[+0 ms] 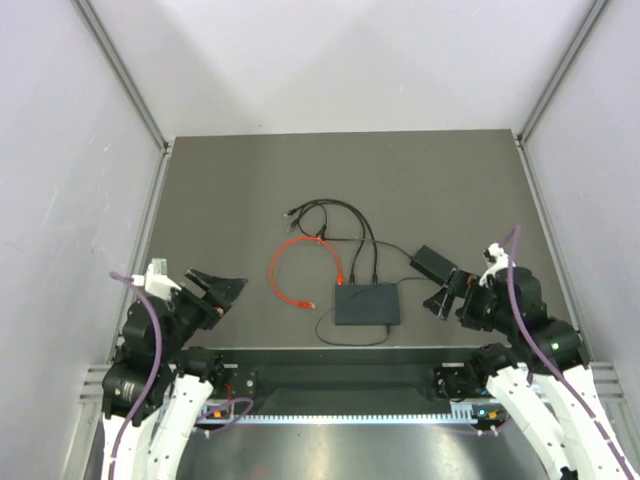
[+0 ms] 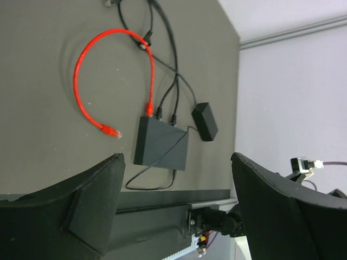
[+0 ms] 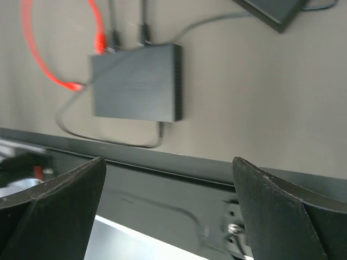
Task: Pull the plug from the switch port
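Switch [image 1: 367,304] lies near the table's [image 1: 230,180] front edge, between the arms; red cable [image 1: 290,262] and two black plugs [image 1: 365,276] sit in its far side; left gripper [image 1: 232,296] and right gripper [image 1: 438,290] hover beside it, fingers spread, holding nothing

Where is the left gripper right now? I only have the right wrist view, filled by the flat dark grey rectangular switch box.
Observer: The left gripper hovers open at the left side of the dark table, far from the flat dark grey switch box, holding nothing.
Operator: And my right gripper, seen from above?
Observer: The right gripper is open to the box's right, just on the near side of the small black power-adapter brick.
Operator: Where do the plugged black cables lead?
Observer: The two thin black cables arc away from the box's far edge; their loose ends lie beyond the looped red cable.
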`<state>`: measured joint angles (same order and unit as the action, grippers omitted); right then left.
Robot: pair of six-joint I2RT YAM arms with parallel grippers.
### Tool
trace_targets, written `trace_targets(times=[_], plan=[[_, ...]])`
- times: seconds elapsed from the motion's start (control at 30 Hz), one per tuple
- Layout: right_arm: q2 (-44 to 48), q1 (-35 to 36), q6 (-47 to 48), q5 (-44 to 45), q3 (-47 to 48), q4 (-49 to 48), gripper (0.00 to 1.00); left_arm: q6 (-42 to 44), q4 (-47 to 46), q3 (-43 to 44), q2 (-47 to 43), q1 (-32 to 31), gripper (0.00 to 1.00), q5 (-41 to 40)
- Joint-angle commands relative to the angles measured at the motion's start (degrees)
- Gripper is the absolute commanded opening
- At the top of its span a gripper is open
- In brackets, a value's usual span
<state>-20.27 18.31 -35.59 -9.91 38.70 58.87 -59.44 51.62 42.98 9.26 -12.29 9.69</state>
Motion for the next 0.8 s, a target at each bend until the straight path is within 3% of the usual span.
trace_targets(times=[0.0, 0.57, 0.77], plan=[[-3.89, -0.46, 6.15, 3.15, 3.75, 1.95, 1.0, 2.84, 0.68, -0.44, 3.13, 0.25, 0.84, 1.12], [-3.63, -0.55, 9.23, -3.97, 0.94, -3.58, 1.0, 5.38, -3.36, -3.34, 8.04, 0.25, 0.81, 9.28], [-10.91, -0.38, 6.95, -14.07, -1.95, -14.82, 1.0, 7.5, -7.13, -2.9, 14.37, 0.25, 0.76, 12.36]])
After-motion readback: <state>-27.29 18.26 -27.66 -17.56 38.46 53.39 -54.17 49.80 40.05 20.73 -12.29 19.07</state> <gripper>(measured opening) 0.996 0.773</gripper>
